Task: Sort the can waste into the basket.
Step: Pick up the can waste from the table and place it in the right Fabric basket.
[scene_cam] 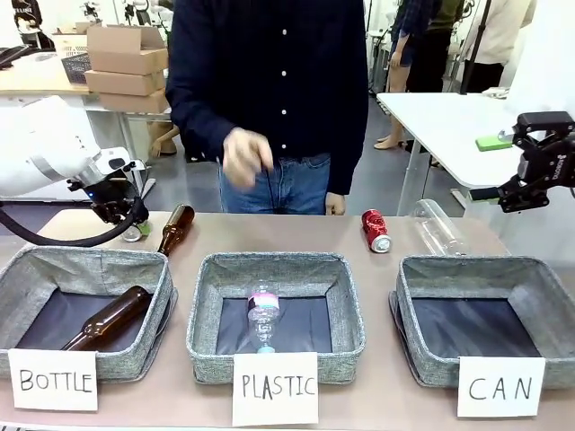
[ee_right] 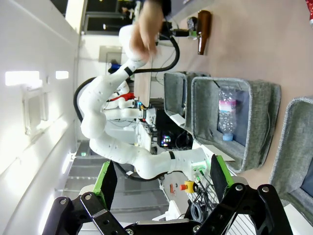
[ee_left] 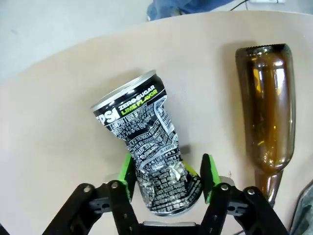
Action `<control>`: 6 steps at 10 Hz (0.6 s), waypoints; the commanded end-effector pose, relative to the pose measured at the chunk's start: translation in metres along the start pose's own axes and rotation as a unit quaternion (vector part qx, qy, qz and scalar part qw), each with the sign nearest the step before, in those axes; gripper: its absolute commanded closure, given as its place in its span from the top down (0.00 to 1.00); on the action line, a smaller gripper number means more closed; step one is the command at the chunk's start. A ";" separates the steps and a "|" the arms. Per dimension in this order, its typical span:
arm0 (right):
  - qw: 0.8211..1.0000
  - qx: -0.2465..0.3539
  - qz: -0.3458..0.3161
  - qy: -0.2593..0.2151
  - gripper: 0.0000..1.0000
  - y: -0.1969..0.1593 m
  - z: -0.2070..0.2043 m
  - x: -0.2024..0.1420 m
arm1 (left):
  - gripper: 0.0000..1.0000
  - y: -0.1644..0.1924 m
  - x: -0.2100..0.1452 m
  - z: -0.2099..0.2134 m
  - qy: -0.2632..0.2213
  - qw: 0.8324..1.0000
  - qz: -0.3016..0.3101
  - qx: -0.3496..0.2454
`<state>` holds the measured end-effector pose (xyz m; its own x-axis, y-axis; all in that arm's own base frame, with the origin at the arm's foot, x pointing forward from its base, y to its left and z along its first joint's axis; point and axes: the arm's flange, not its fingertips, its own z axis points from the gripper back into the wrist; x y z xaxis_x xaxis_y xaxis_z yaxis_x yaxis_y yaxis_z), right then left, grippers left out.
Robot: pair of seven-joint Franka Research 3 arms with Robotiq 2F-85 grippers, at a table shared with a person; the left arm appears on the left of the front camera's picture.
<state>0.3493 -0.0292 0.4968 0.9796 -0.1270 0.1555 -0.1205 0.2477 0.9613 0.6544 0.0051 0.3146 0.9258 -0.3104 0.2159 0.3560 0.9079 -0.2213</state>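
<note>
The left claw [ee_left: 166, 178] sits low at the left of the front view with its green pads [ee_left: 210, 171] on either side of the dark can [ee_left: 146, 152]. The pads look close to the dented wall, but I cannot tell whether they are gripping yet. The can lies on the desk [ee_left: 58, 147] just beside a brown bottle [ee_left: 269, 112].

The red can [scene_cam: 375, 230] lies right of centre at the far side, and the CAN basket [scene_cam: 485, 330] at lower right is well apart from the dark can.

The crumpled can could slip or twist out of a shallow pinch during lifting. The long carry crosses the PLASTIC basket [scene_cam: 275, 314], so a drop could land it wrongly. A sweep might also nudge the bottle.

The right claw [ee_right: 161, 178] hangs released, holding nothing, at the right edge. The desk is smooth and tan. A person [scene_cam: 269, 90] stands behind it, with boxes [scene_cam: 126, 67] at upper left.
</note>
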 end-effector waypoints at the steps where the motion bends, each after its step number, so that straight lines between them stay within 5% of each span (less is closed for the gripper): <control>1: 1.000 0.002 0.015 0.003 1.00 0.000 0.001 0.002 | 0.00 0.001 0.004 0.000 -0.012 1.000 -0.001 -0.004; 2: 1.000 0.002 0.015 0.003 1.00 0.000 0.001 0.002 | 0.14 0.001 0.004 0.001 -0.013 1.000 -0.003 -0.003; 4: 1.000 0.002 0.015 0.003 1.00 0.000 0.001 0.002 | 0.00 0.001 0.003 0.006 -0.018 1.000 0.002 -0.006; 6: 1.000 0.002 0.015 0.003 1.00 0.000 0.001 0.002 | 0.00 0.003 0.002 0.008 -0.021 1.000 0.012 -0.008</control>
<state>0.3493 -0.0291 0.4968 0.9797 -0.1267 0.1556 -0.1206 0.2475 0.9613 0.6574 0.0088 0.3193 0.9265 -0.2976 0.2304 0.3475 0.9114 -0.2202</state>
